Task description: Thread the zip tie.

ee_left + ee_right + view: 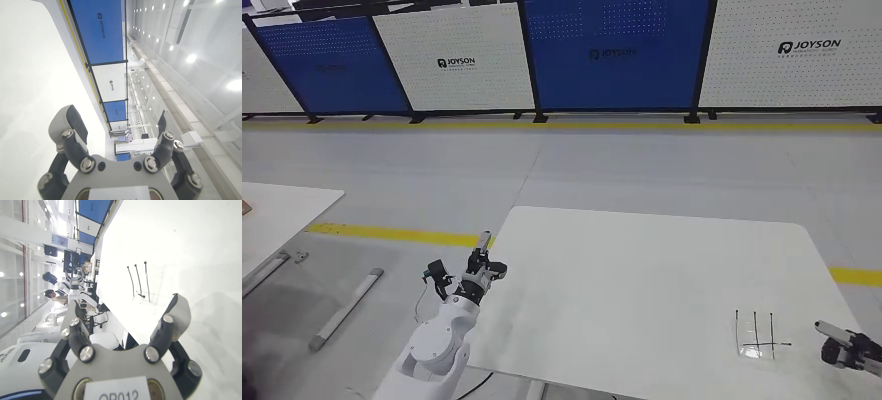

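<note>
Table, one: a white rectangular table point(642, 270) with rounded corners, lying under both pairs of fingers.
Grippers, two: each has two grey metal fingers with black ribbed pads.
Left gripper point(118, 111): the fingers are spread wide and there is nothing between them. One finger point(75, 121) is over the table surface and the other is past the table's edge. In the top view the left gripper point(482, 248) stands at the table's edge.
Right gripper point(125, 299): the fingers are also spread wide, with nothing held.
Zip ties, four as far as I can count: thin black plastic zip ties point(139, 281) flat on the table. Three long ones lie side by side, and a fourth crosses their ends nearest to the right fingers. They are near and in front of the right fingertips without touching them, and well apart from the left fingers.
</note>
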`<act>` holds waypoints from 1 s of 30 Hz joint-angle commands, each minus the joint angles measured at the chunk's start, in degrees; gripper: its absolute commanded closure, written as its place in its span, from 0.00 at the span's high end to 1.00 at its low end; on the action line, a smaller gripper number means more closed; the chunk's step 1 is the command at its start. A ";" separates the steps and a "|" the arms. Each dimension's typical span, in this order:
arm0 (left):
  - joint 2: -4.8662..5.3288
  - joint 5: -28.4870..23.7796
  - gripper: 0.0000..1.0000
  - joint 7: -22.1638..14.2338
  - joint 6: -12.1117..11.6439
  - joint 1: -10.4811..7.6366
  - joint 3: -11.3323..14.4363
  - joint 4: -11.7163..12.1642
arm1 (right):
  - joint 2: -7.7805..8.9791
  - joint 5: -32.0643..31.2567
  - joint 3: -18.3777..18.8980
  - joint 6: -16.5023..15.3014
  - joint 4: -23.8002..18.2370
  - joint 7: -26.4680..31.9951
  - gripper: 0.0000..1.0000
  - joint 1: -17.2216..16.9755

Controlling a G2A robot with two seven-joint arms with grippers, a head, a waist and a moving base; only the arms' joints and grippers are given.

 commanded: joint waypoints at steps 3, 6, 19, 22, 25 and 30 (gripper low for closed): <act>0.00 0.00 1.00 0.00 0.00 0.00 0.00 0.00 | 0.06 -0.09 -0.11 0.02 0.07 0.00 1.00 0.08; 0.00 0.00 1.00 0.00 0.00 0.00 0.00 0.00 | 0.06 -0.09 -0.11 0.02 0.07 0.00 1.00 0.08; 0.00 0.00 1.00 0.00 0.00 0.00 0.00 0.00 | 0.83 -0.82 -4.18 3.63 0.02 -0.39 1.00 2.31; 0.00 0.00 1.00 0.00 0.00 0.00 0.00 0.00 | 0.89 -1.06 -4.12 4.01 0.28 -0.79 1.00 2.54; 0.00 0.00 1.00 0.00 0.00 0.00 0.00 0.00 | 0.89 -1.06 -4.12 4.01 0.28 -0.79 1.00 2.54; 0.00 0.00 1.00 0.00 0.00 0.00 0.00 0.00 | 0.89 -1.06 -4.12 4.01 0.28 -0.79 1.00 2.54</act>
